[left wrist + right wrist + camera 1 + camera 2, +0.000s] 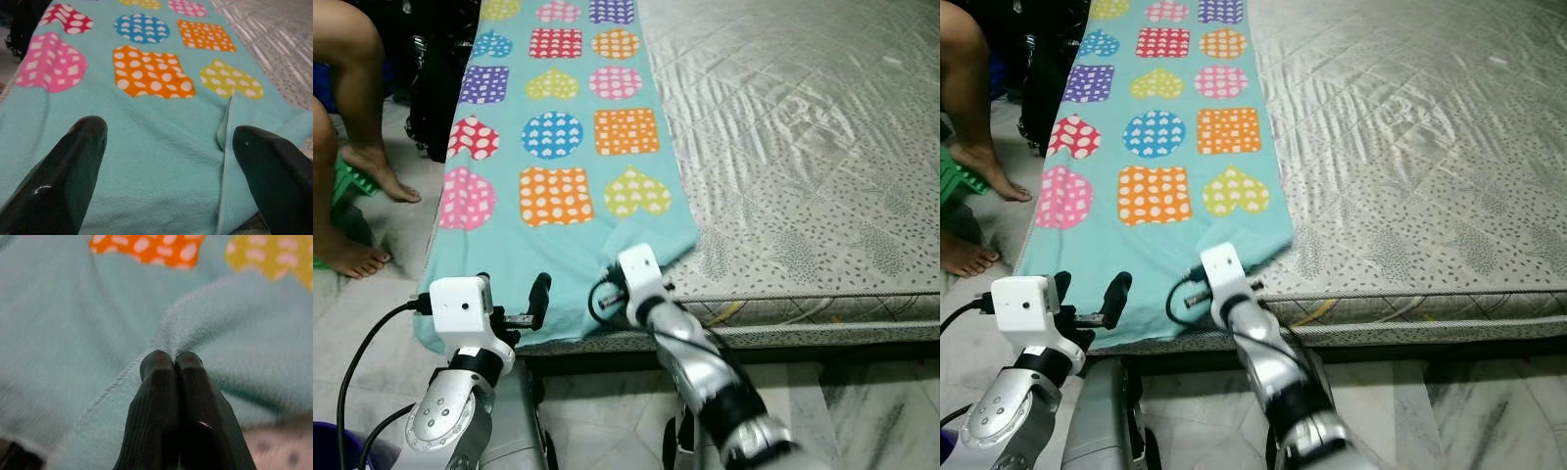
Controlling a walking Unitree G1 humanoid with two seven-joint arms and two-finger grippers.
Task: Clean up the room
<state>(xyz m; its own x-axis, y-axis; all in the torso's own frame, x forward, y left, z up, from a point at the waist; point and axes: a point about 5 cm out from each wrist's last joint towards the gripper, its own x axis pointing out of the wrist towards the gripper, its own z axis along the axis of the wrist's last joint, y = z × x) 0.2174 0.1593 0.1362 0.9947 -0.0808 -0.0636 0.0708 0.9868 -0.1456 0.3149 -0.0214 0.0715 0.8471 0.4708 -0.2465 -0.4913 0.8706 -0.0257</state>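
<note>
A teal blanket [558,137] printed with dotted hearts, squares and circles lies lengthwise along the left side of the mattress [803,147]. Its near right corner is bunched into a raised fold [195,318]. My right gripper [173,357] is shut on the hem of that fold, at the mattress's near edge. My left gripper [168,132] is open and hovers well above the blanket's near left end, one finger [540,294] standing up by the edge. Nothing is between its fingers.
A person's bare legs and feet [382,176] stand on the floor left of the bed, beside a dark bag [435,78] and a green object [347,181]. A purple bucket rim [328,446] sits at bottom left. Marble floor [862,411] runs along the mattress front.
</note>
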